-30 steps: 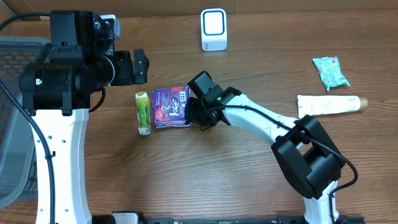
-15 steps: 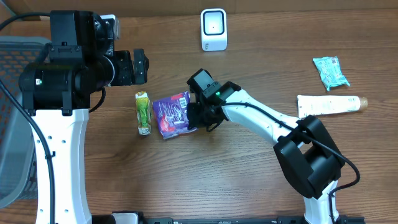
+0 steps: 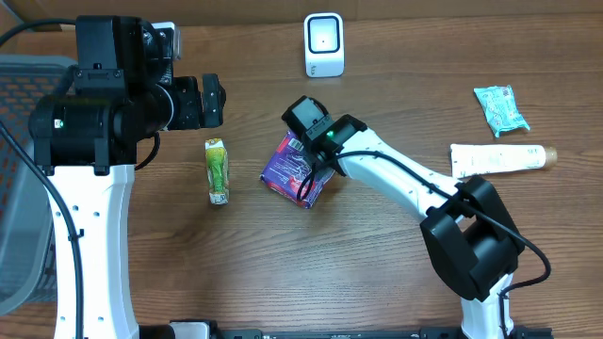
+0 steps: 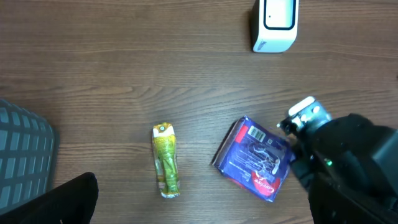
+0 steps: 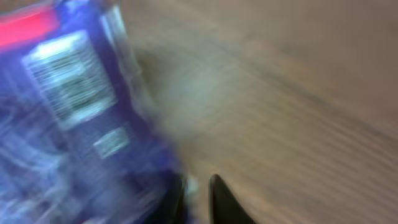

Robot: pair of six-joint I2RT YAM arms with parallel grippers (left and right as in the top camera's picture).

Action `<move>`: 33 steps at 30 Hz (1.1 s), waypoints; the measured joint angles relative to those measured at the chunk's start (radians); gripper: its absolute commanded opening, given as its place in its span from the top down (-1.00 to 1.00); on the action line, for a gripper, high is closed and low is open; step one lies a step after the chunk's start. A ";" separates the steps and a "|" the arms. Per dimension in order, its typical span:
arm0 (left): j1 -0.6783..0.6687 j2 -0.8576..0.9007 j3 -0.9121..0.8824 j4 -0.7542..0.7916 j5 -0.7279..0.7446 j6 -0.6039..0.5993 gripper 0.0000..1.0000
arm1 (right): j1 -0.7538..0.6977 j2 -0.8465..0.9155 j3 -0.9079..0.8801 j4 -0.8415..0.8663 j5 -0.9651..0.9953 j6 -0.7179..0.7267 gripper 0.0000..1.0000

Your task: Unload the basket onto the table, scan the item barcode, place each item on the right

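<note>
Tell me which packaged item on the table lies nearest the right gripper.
The purple plastic pouch, right at the right gripper; the green-yellow stick packet, teal packet and white tube lie apart from it.

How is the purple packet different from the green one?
The purple packet is wide and squarish; the green packet is long and thin. The purple packet sits crooked, partly under the right arm; the green packet lies straight, alone. Both are small printed packets.
</note>
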 measured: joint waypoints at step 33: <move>0.000 0.000 0.000 0.000 0.000 0.000 -0.99 | 0.008 -0.169 -0.229 -0.006 -0.545 0.850 -0.22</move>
